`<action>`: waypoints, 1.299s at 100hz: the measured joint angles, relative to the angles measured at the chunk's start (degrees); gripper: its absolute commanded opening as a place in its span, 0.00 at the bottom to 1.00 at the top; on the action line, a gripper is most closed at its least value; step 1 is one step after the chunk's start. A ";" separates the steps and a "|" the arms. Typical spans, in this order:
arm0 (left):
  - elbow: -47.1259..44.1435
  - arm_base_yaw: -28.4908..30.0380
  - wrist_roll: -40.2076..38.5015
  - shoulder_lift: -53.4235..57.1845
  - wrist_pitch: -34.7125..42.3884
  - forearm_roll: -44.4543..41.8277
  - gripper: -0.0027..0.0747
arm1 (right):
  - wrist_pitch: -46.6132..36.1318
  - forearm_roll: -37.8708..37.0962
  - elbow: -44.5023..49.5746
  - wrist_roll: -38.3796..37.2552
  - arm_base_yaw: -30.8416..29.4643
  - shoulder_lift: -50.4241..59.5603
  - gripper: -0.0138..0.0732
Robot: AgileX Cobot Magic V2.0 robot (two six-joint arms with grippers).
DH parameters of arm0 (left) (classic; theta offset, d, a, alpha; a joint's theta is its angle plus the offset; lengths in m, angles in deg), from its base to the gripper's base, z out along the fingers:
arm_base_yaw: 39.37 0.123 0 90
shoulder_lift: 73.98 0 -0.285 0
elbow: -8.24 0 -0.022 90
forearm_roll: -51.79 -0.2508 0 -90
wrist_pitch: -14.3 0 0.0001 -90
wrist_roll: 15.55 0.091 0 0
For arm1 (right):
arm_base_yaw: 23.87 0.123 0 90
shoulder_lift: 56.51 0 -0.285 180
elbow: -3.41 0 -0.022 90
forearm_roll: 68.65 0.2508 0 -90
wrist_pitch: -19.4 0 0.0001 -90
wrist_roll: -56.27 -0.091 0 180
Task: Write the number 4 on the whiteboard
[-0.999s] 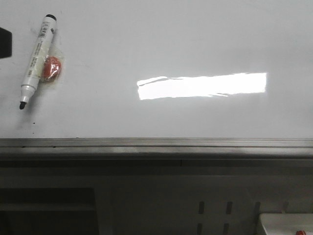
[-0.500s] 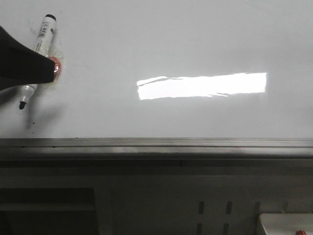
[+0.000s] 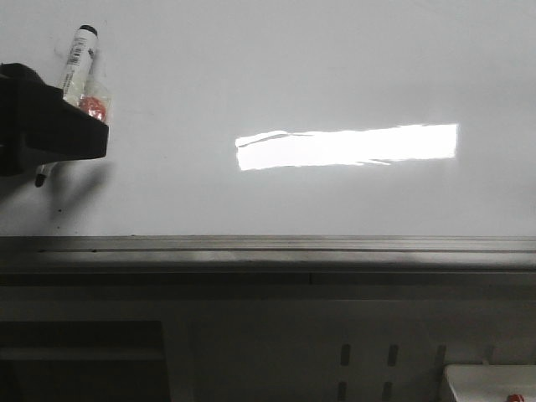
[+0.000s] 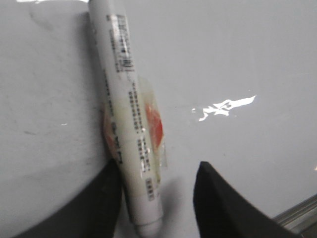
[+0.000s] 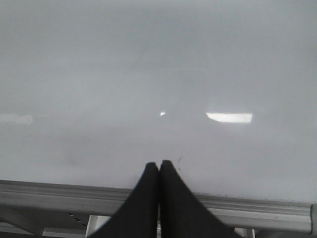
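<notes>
Straddling the marker pen (image 4: 130,129), the left gripper (image 4: 157,198) has its jaws spread wide, one dark finger on each side of the barrel and neither clamped on it. The pen lies flat on the whiteboard (image 3: 335,67) near its far left part, long axis running roughly away from the robot with a slight tilt; in the left wrist view that axis runs between the fingers, so a plain squeeze across the barrel is what the pick calls for. One finger looks very near or touching the barrel, though blur makes contact hard to judge.

The pen is a smooth white cylinder with a printed label and a black cap end (image 3: 87,31); a small red-orange piece (image 3: 94,105) wrapped in clear film sits against it, likely a spacer. The board is glossy pale grey, throwing a bright rectangular glare, with a grey metal edge strip (image 3: 268,249). No number 4 is on it yet.

The right gripper (image 5: 159,171) hangs over the board's edge, well apart from the pen, fingers pressed together on nothing.
</notes>
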 measured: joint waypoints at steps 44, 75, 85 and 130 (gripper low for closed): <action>0.00 0.00 0.00 1.00 -2.38 -9.75 0.01 | 9.27 8.93 -6.60 5.79 11.68 -2.33 0.10; -0.11 -3.03 0.00 5.15 -0.31 -39.65 0.01 | 6.56 13.76 -19.01 11.45 38.33 -12.98 0.32; -0.11 -5.00 0.00 5.15 2.46 -47.18 0.01 | 6.43 13.87 -22.36 11.45 42.79 -17.52 0.60; -0.11 -5.65 0.03 5.15 7.18 -54.67 0.01 | 6.00 13.87 -30.14 11.53 44.56 -25.17 0.61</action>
